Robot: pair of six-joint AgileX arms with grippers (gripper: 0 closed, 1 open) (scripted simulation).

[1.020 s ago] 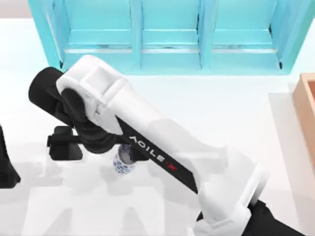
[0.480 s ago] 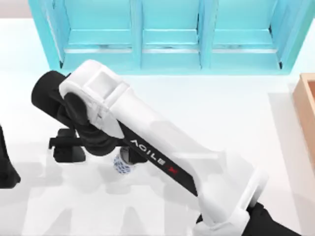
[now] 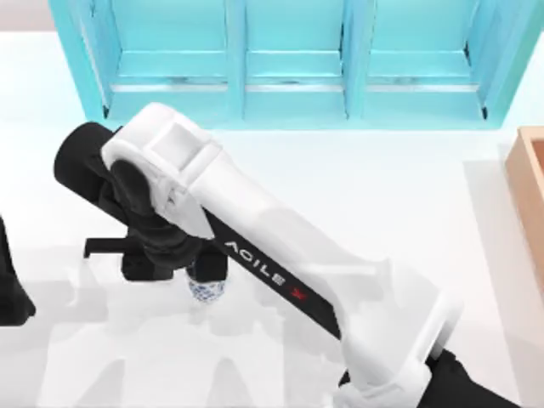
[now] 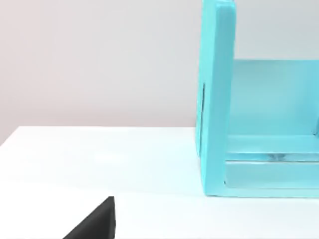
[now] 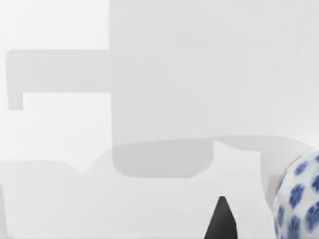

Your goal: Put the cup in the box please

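The cup (image 3: 206, 289), small and white with blue flowers, stands on the white table left of centre. My right arm's wrist hides most of it. My right gripper (image 3: 197, 270) hangs right over the cup after reaching across from the lower right. In the right wrist view the cup (image 5: 299, 201) shows at the picture's edge, close beside a dark part of the gripper (image 5: 222, 221). The tan box (image 3: 532, 191) sits at the table's far right edge, cut off by the frame. My left arm (image 3: 8, 289) is parked at the left edge.
A big turquoise three-bay shelf unit (image 3: 289, 59) runs along the back of the table. Its side wall (image 4: 217, 99) shows in the left wrist view. Bare white tabletop (image 3: 399, 195) lies between the cup and the box.
My right gripper is closing over the cup, so the thin black bar sticking out to its left is now bare. The cup is more covered and sits slightly lower left. The left arm has not moved.
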